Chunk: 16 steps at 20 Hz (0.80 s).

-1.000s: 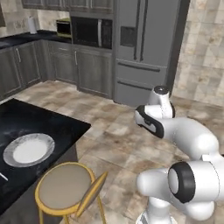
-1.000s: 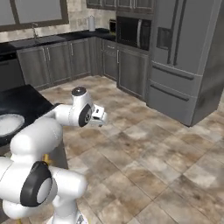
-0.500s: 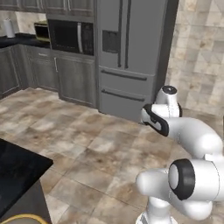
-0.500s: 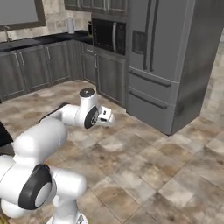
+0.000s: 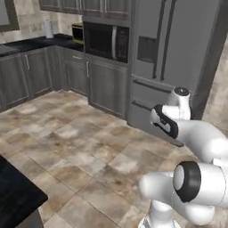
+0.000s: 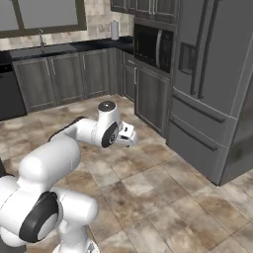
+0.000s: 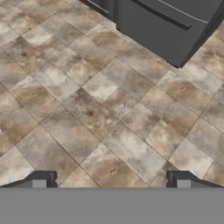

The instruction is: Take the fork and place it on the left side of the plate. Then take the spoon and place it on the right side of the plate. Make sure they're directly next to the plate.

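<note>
The fork, the plate and the spoon are out of view. My gripper (image 7: pixel 111 179) is open, its two dark fingertips (image 7: pixel 41 178) far apart with nothing between them, hanging over bare tiled floor. In the left base view the hand (image 5: pixel 163 121) is held out in front of the fridge drawers. The right base view has it (image 6: pixel 127 136) above the floor tiles, well short of the fridge.
A tall dark-grey fridge (image 5: pixel 178 53) (image 6: pixel 212 74) stands ahead, its bottom drawer (image 7: pixel 166 22) at the top of the hand view. A built-in microwave (image 5: pixel 107 41) and grey cabinets (image 6: pixel 64 79) line the wall. A black counter corner (image 5: pixel 18 196) pokes in at lower left.
The whole picture has shifted, so the base has turned: the black counter with the plate slid out on the left and the fridge stayed on the right. The gripper stays open.
</note>
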Available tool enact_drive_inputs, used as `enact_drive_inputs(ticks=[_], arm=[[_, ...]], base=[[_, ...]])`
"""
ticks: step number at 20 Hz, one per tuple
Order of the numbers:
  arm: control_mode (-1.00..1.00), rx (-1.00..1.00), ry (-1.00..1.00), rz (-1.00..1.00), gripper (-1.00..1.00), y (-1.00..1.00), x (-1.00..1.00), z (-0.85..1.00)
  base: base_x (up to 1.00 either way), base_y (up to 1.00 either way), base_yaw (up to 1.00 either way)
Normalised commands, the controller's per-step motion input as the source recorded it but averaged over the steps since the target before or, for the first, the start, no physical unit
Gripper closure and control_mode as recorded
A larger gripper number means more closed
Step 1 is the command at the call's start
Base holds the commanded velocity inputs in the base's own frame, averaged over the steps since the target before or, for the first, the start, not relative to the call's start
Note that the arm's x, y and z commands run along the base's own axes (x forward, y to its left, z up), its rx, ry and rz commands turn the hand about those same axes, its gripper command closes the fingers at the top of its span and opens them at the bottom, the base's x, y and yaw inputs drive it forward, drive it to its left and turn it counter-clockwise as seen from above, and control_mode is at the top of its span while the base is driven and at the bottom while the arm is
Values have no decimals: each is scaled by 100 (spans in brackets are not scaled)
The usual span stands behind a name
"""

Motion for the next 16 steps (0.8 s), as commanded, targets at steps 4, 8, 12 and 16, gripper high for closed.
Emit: enact_drive_inputs(ticks=[4, 8, 12, 16], arm=[[100, 0, 0, 0, -100, 0, 0, 0], [100, 0, 0, 0, -100, 0, 0, 0], [100, 0, 0, 0, -100, 0, 0, 0], [100, 0, 0, 0, -100, 0, 0, 0]], base=[[100, -12, 64], [100, -29, 37], [100, -35, 29], [100, -30, 38]])
